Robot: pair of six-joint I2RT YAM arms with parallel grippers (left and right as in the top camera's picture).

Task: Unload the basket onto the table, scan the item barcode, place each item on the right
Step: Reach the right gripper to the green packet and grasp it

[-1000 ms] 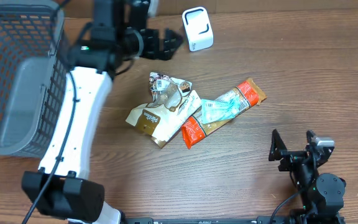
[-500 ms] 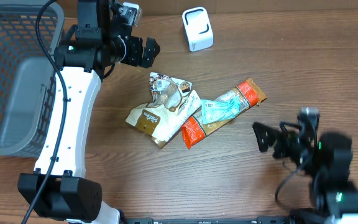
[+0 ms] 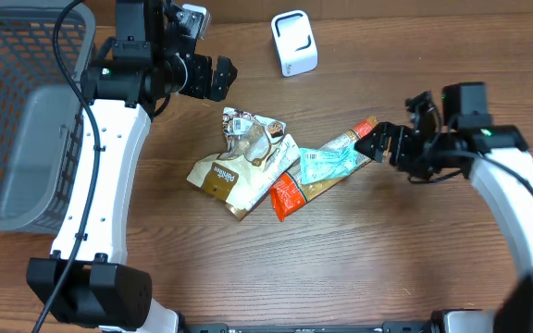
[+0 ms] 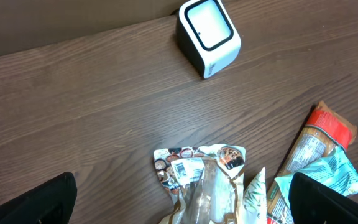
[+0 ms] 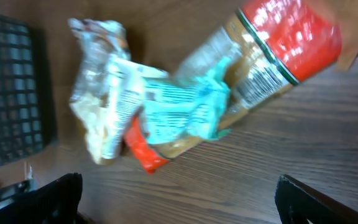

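Wooden table (image 3: 340, 268) | left jaws wide, empty | right jaws wide, empty

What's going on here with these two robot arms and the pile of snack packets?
Nothing is held yet. The right gripper is open, right by the end of the long orange-and-brown packet in the pile on the table. The left gripper, also open, hovers beyond the pile, between the basket and the white scanner. No packet is at the scanner, so nothing is scanned yet.
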